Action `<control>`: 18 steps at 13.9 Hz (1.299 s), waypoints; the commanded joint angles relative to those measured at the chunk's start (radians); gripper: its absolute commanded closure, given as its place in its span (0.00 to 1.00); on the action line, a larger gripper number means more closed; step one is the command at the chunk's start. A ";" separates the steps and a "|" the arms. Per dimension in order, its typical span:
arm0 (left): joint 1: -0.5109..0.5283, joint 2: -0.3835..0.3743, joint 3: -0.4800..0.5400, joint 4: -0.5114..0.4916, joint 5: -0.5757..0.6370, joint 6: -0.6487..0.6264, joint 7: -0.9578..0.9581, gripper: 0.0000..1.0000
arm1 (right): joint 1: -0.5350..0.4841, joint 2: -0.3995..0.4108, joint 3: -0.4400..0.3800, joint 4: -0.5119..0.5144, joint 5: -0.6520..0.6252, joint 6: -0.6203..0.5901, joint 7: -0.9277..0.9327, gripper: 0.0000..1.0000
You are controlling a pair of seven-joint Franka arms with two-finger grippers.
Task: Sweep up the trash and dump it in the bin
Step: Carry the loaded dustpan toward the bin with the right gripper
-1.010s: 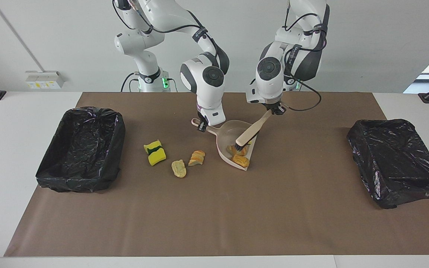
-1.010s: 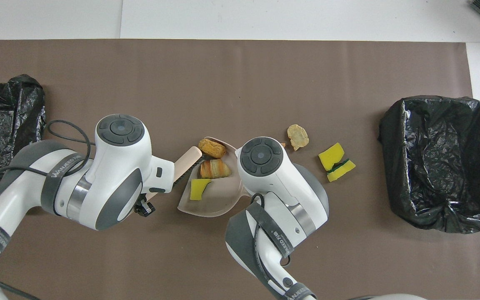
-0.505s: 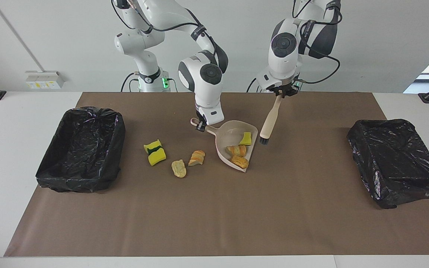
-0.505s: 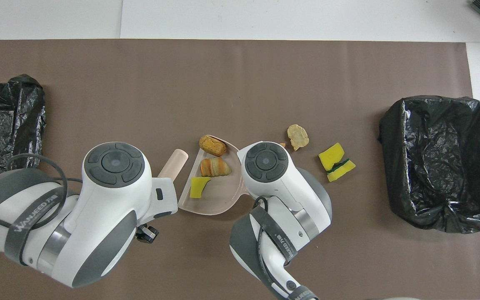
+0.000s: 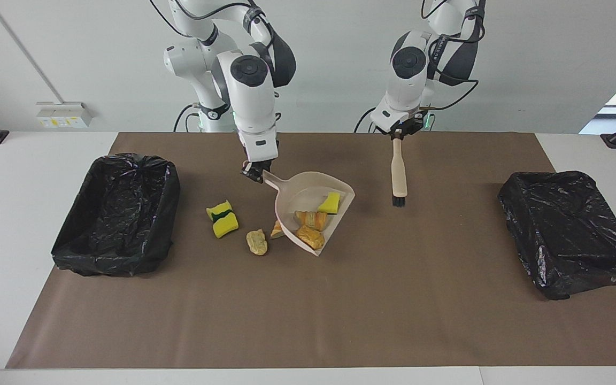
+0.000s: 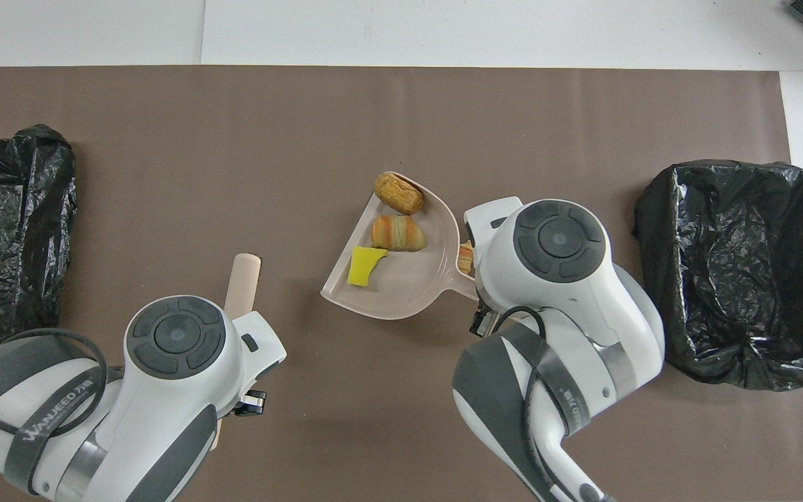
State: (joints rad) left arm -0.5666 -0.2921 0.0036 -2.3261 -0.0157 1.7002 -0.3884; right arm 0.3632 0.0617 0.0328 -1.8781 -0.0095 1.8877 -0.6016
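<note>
Since a second ago, the brush (image 5: 398, 176) has lifted out of the dustpan (image 5: 308, 192) and now hangs upright over bare mat, its handle clamped in the left gripper (image 5: 397, 135), while the right gripper (image 5: 253, 174), closed on the dustpan's handle, has raised the pan and carried it toward the right arm's bin (image 5: 118, 214). Three scraps (image 5: 314, 216) ride in the pan. Four more (image 5: 236, 230) lie on the mat beneath it, unswept, so nothing appears dumped yet.
</note>
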 commanded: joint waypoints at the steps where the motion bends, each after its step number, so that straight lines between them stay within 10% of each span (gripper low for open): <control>1: -0.079 -0.044 0.007 -0.070 -0.036 0.033 -0.029 1.00 | -0.099 0.001 0.009 0.036 0.002 -0.034 -0.102 1.00; 11: -0.516 -0.019 0.007 -0.162 -0.297 0.252 -0.372 1.00 | -0.487 0.018 0.002 0.140 0.043 -0.088 -0.579 1.00; 18: -0.579 0.054 0.007 -0.179 -0.365 0.326 -0.400 1.00 | -0.789 0.095 -0.005 0.324 -0.058 -0.202 -0.866 1.00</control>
State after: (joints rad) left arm -1.1120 -0.2265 -0.0068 -2.4903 -0.3671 2.0021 -0.7644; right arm -0.3562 0.1066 0.0165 -1.6467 -0.0181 1.7271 -1.3677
